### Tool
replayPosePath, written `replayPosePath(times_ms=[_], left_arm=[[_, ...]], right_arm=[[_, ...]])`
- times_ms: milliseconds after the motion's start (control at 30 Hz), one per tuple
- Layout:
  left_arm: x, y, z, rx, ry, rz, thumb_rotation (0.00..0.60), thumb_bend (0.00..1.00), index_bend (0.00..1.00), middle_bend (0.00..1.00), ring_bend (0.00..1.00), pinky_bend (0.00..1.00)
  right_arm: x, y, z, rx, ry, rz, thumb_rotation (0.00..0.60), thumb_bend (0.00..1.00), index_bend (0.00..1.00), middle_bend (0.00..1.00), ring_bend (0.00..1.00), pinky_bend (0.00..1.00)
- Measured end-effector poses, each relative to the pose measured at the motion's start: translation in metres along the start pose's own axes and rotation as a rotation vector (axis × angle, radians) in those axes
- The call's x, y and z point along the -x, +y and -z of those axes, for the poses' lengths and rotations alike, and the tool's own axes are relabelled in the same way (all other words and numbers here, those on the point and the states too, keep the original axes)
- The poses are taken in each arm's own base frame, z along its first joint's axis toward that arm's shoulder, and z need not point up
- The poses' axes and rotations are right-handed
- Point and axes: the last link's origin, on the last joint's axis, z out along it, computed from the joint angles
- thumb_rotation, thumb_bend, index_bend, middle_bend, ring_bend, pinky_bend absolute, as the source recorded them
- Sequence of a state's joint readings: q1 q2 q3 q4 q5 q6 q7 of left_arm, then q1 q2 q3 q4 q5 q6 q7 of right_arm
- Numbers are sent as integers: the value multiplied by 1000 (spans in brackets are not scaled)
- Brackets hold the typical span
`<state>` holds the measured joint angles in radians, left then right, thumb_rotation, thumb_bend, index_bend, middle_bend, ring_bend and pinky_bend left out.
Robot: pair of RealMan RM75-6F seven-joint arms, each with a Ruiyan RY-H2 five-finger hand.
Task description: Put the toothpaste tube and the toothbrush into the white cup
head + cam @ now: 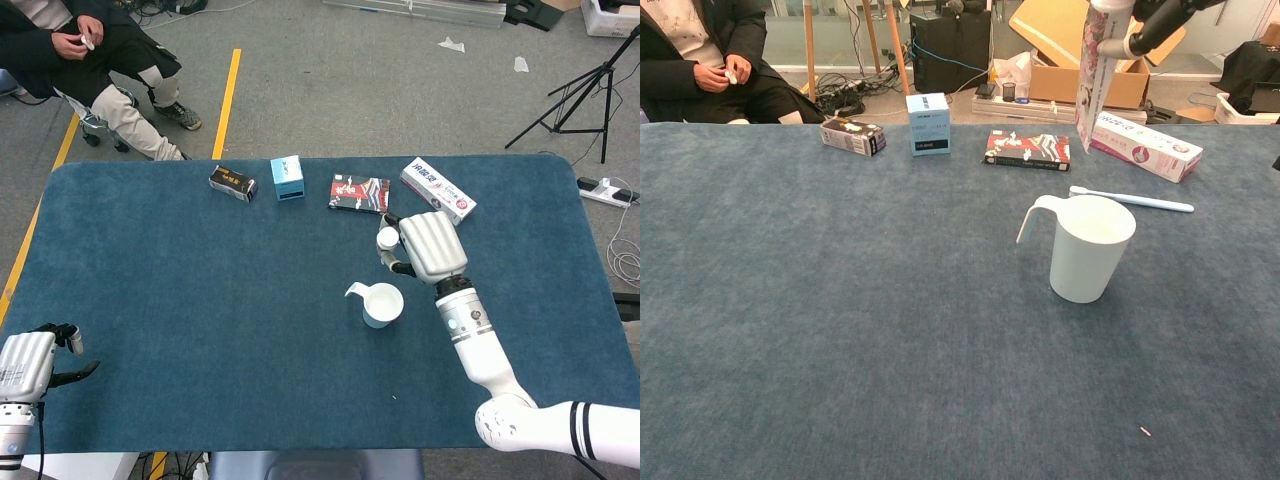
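Observation:
The white cup [383, 304] [1090, 248] stands upright right of the table's centre, its handle pointing left. My right hand [430, 245] [1160, 15] grips the toothpaste tube [1095, 75] near its white cap [388, 238]. The tube hangs upright, cap up, well above the table, with its lower end about level with the cup's rim. The light blue toothbrush [1132, 200] lies flat on the cloth just behind the cup; in the head view my right hand hides it. My left hand [25, 365] sits at the near left table edge, fingers apart, holding nothing.
Along the far side lie a black box [232, 182], a light blue box [287, 178], a red and black packet [359, 193] and a toothpaste carton [438, 189]. A person [90, 40] sits beyond the far left corner.

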<state>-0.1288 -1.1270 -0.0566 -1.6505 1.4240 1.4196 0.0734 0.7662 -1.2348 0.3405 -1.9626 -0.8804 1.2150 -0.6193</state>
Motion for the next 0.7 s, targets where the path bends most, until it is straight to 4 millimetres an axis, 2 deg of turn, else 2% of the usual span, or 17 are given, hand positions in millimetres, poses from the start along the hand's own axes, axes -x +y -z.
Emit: replayPosePath(times_ms=[700], left_arm=[[1, -1, 0, -1, 4, -10, 600, 42, 661, 621, 533, 632]], right_arm=[[-4, -16, 15, 9, -96, -105, 600, 297, 703, 1000, 1000, 1000]])
